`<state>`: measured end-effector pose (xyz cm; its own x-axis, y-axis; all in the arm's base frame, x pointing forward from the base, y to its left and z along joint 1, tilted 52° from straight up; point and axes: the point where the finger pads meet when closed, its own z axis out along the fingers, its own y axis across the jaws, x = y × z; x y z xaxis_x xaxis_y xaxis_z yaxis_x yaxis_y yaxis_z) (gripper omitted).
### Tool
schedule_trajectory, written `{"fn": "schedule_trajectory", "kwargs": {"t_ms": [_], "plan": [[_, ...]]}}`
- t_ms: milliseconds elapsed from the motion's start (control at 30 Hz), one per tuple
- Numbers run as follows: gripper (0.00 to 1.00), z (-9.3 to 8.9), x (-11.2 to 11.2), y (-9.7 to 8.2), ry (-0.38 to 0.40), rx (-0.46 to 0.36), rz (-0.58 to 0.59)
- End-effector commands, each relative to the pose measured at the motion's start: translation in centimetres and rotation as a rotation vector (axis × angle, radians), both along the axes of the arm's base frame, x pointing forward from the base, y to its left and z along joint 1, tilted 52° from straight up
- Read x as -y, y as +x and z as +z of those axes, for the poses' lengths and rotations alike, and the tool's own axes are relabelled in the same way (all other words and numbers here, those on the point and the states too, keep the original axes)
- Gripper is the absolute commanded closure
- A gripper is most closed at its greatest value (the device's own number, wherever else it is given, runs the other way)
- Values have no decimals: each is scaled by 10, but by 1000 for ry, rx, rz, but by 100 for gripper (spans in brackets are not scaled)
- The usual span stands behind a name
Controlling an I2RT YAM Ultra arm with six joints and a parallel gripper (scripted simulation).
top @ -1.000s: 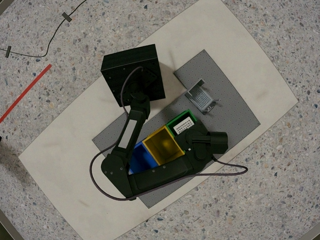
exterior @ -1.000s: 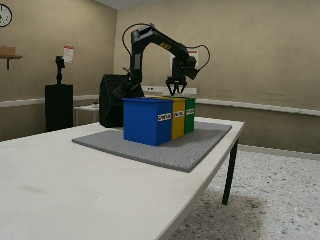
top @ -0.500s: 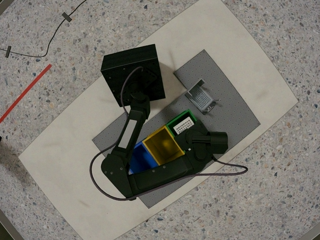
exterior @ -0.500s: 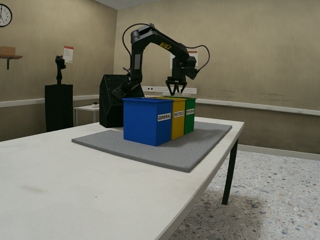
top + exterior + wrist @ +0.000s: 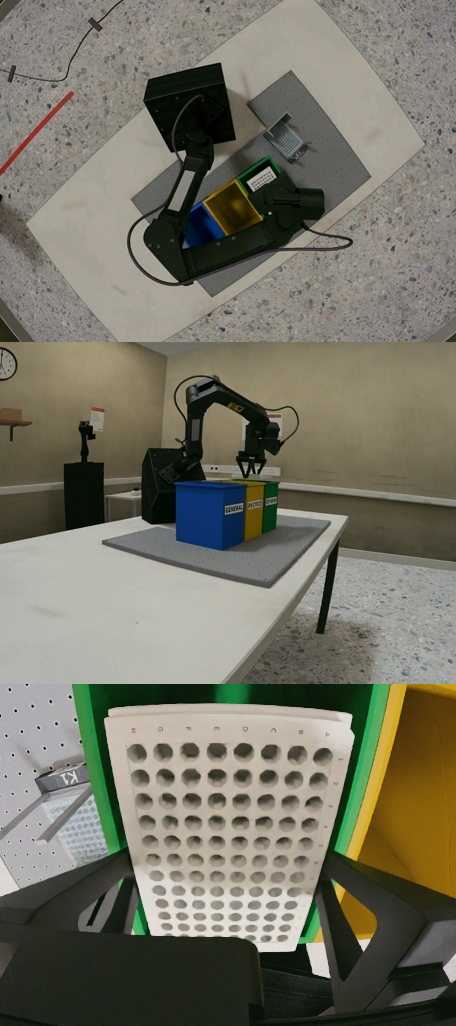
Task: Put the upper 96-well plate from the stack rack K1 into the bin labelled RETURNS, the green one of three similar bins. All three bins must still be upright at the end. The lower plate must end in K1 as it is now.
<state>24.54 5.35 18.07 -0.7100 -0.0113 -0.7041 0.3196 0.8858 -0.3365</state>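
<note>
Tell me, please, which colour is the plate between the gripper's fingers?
White; the wrist view shows it best.

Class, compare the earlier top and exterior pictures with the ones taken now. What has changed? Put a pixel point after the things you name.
Nothing visibly changed. The gripper (image 5: 251, 473) (image 5: 227, 854) stays over the green bin (image 5: 241, 180) (image 5: 270, 513) (image 5: 95, 784), holding the white plate (image 5: 262, 178) (image 5: 230, 829). The yellow bin (image 5: 217, 198) (image 5: 254, 518) (image 5: 415, 809), blue bin (image 5: 204, 224) (image 5: 198, 515) and K1 rack (image 5: 299, 153) (image 5: 65, 779) stayed as they were.
</note>
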Motion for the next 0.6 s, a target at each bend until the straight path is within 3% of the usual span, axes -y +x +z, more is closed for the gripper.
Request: {"fn": "schedule_trajectory", "kwargs": {"t_ms": [0,567], "plan": [[100,6,1,-3,19,19,10],[100,2,3,-2,22,21,2]]}}
